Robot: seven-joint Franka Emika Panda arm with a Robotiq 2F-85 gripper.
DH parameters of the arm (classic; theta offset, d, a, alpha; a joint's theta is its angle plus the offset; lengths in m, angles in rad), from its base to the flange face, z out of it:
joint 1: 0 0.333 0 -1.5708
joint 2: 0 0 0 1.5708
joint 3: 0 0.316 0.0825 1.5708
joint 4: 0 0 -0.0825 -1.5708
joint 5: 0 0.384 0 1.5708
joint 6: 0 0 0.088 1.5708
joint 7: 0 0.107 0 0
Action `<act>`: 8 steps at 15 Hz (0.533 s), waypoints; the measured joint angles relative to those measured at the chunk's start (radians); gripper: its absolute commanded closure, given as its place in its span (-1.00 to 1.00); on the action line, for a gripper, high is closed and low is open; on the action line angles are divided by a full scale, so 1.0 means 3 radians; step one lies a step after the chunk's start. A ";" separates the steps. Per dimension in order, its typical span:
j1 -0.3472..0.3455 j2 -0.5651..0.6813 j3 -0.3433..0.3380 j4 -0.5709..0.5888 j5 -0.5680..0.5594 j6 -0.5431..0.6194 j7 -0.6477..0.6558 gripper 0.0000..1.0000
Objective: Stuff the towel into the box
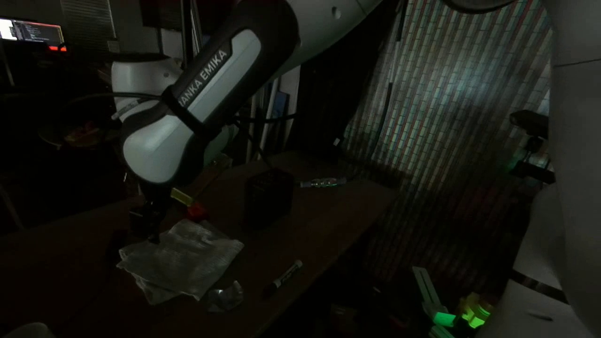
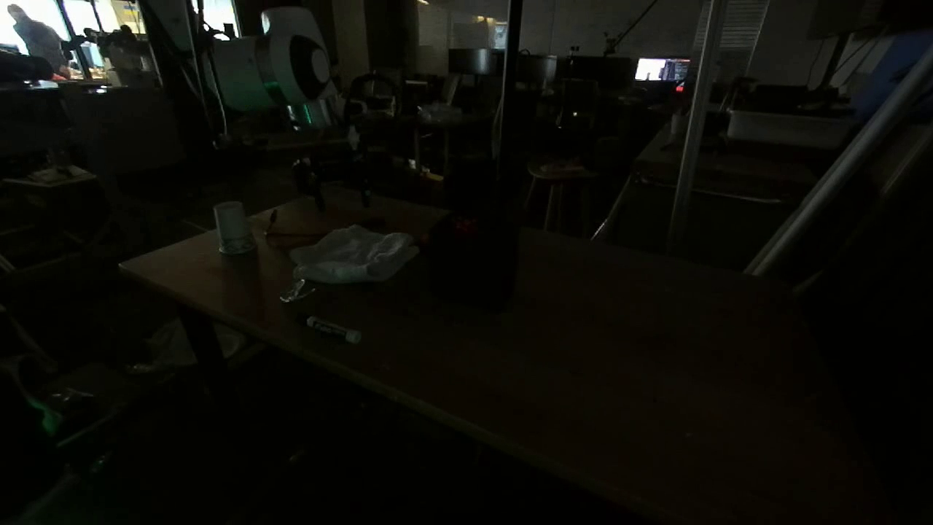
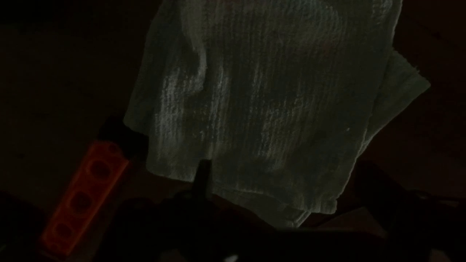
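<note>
Gripper (image 2: 343,205), one: fingers parted, grasping nothing. Towel (image 3: 262,109), one: folded, on table (image 2: 619,350), near dark box (image 1: 267,199). I judge it light, soft, limp; I'd pinch the layered edge nearest the fingers.

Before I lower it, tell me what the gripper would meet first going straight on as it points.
Most likely the towel, near its edge: the gripper points down, open, and in the wrist view one fingertip overlaps the towel. Depth is unclear in this dark; the table might come first.
</note>
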 measured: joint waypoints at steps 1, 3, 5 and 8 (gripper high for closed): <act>0.0015 0.0081 -0.0019 0.0003 -0.0006 0.0067 0.0002 -1.00; 0.0032 0.0252 -0.0057 0.0023 -0.0006 0.0192 0.0002 -1.00; 0.0033 0.0433 -0.0094 0.0070 0.0001 0.0302 0.0002 -1.00; 0.0029 0.0663 -0.0131 0.0157 0.0054 0.0417 0.0001 -0.78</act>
